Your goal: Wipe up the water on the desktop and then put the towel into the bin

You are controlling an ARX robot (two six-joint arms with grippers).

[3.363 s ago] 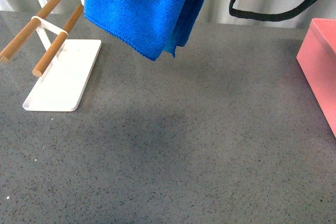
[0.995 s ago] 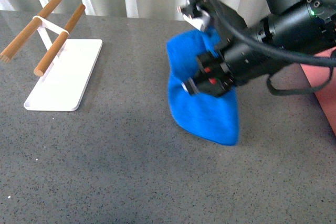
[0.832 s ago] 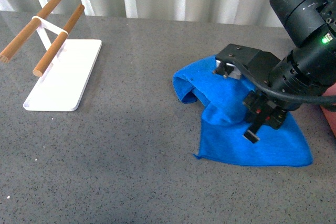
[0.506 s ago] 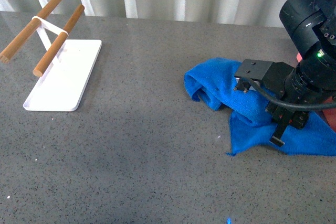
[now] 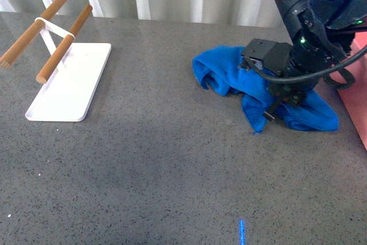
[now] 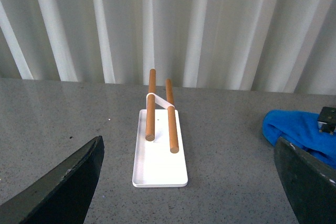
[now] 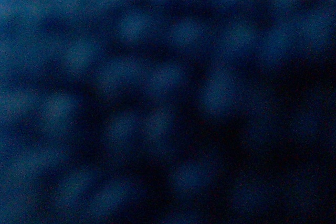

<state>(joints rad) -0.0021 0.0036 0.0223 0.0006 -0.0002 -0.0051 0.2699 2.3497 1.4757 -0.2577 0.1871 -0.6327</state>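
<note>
Fingers (image 5: 271, 112) on our right gripper (image 5: 284, 102) are buried in the towel (image 5: 226, 76), so we can't tell if they're pinching it or just pressing down. Right wrist cam is dark. Towel's bunched up on the desktop (image 5: 172, 159) toward the far right corner, just beside the bin (image 5: 358, 104) at the right edge. Our left gripper (image 6: 188, 148) hangs with its fingers (image 6: 68, 182) spread wide. White tray (image 5: 74, 93) with two wooden rods (image 5: 60, 50) sits near the far left corner.
</note>
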